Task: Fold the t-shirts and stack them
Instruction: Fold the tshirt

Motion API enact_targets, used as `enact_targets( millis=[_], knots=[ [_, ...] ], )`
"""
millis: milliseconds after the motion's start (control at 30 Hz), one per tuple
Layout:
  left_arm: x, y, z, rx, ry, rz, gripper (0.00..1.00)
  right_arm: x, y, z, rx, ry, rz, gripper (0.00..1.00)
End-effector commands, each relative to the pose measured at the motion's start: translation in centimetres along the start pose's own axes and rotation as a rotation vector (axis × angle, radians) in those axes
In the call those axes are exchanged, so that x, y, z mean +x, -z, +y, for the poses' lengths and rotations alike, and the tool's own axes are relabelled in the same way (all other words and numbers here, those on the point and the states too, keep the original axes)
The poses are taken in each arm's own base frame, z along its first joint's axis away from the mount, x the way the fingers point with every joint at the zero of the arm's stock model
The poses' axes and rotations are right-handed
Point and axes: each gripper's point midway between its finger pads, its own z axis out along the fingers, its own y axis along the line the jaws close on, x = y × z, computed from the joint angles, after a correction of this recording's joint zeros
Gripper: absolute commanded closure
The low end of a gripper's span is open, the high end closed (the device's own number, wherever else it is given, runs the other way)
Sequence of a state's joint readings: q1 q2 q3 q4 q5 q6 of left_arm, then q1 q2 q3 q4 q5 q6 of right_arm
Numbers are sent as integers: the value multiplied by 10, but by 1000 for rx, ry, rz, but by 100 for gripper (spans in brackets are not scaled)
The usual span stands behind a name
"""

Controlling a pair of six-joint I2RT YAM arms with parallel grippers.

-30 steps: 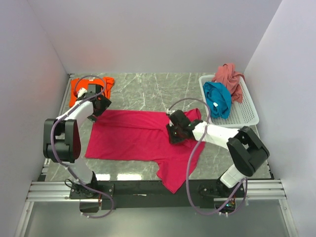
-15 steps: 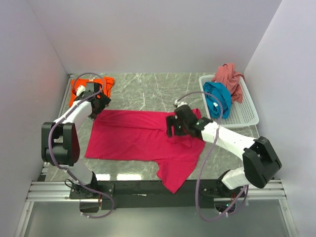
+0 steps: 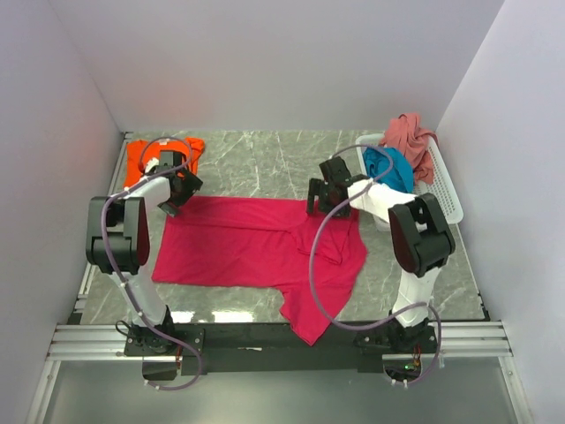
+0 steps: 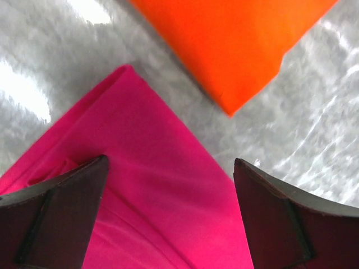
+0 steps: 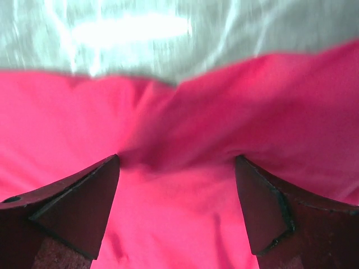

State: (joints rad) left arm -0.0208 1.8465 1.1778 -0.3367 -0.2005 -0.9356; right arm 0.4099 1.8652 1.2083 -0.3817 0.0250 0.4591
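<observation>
The magenta-red t-shirt (image 3: 256,247) lies spread on the marble table, one sleeve hanging toward the near edge. My left gripper (image 3: 177,196) is open over the shirt's far left corner (image 4: 162,185). My right gripper (image 3: 322,201) is open over the shirt's far right edge (image 5: 185,185). The bright orange t-shirt (image 3: 137,159) lies folded at the far left and shows in the left wrist view (image 4: 235,45). The teal blue t-shirt (image 3: 390,172) and dusty pink t-shirt (image 3: 410,137) lie bunched in the basket.
A white mesh basket (image 3: 441,199) stands at the far right. White walls enclose the table on the left, back and right. The arm bases sit on a rail at the near edge.
My right gripper has moved from the shirt's middle right toward its far right edge, and the cloth there lies much as before. My left gripper stays at the far left corner.
</observation>
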Motion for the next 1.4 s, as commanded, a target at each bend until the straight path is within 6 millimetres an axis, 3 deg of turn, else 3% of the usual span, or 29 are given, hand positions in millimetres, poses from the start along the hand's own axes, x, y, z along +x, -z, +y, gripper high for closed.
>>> enact_targets(
  millis=[0, 133, 233, 400, 567, 667, 700, 733, 767, 800, 867, 900, 933, 967, 1000, 1033, 1067, 1100, 1133, 1200, 1367],
  knots=[
    [-3, -19, 0, 3, 0, 2, 1, -11, -18, -2, 4, -20, 27, 10],
    [-14, -33, 8, -41, 22, -9, 1, -20, -32, 4, -23, -20, 56, 10],
    [-26, -37, -1, -37, 33, -26, 1, -32, -44, 0, -9, -23, 60, 10],
    [-47, -37, -16, -33, 36, -65, 1, -68, -42, 1, -25, -16, 2, 10],
    [-76, -8, -34, 8, 63, -136, 1, -94, -11, 11, -60, 42, -79, 10],
    [-88, 27, -36, 38, 96, -179, 1, -98, 20, 23, -89, 86, -142, 10],
    [-95, 50, -37, 61, 130, -200, 1, -96, 29, 31, -100, 106, -157, 10],
    [-88, 56, -28, 51, 141, -189, 1, -95, 47, 38, -113, 123, -189, 10],
    [-85, 65, -23, 49, 158, -186, 1, -93, 56, 41, -114, 135, -201, 9],
    [-85, 87, -18, 63, 196, -190, 1, -91, 64, 43, -99, 144, -220, 9],
    [-64, 96, 9, 8, 217, -154, 0, -74, 86, 54, -99, 145, -247, 9],
    [-63, 114, 15, 21, 246, -165, 1, -64, 92, 58, -108, 146, -246, 9],
    [-38, 113, 45, -68, 250, -121, 1, -48, 100, 58, -118, 143, -247, 8],
    [-36, 128, 55, -62, 286, -139, 1, -37, 104, 58, -131, 108, -236, 8],
    [-27, 132, 65, -74, 319, -130, 1, -27, 108, 58, -144, 97, -229, 8],
    [-5, 130, 90, -137, 314, -95, 1, -11, 111, 52, -157, 84, -216, 8],
    [0, 140, 98, -125, 334, -101, 1, -2, 113, 51, -171, 67, -202, 8],
    [18, 135, 117, -164, 318, -77, 1, 6, 122, 51, -202, 74, -203, 8],
    [25, 135, 127, -180, 321, -76, 1, 22, 117, 42, -185, 81, -175, 8],
    [46, 133, 158, -261, 319, -59, 1, 36, 125, 39, -183, 112, -177, 8],
    [65, 110, 181, -344, 327, -32, 9, 78, 129, 25, -180, 170, -91, 8]
  ],
)
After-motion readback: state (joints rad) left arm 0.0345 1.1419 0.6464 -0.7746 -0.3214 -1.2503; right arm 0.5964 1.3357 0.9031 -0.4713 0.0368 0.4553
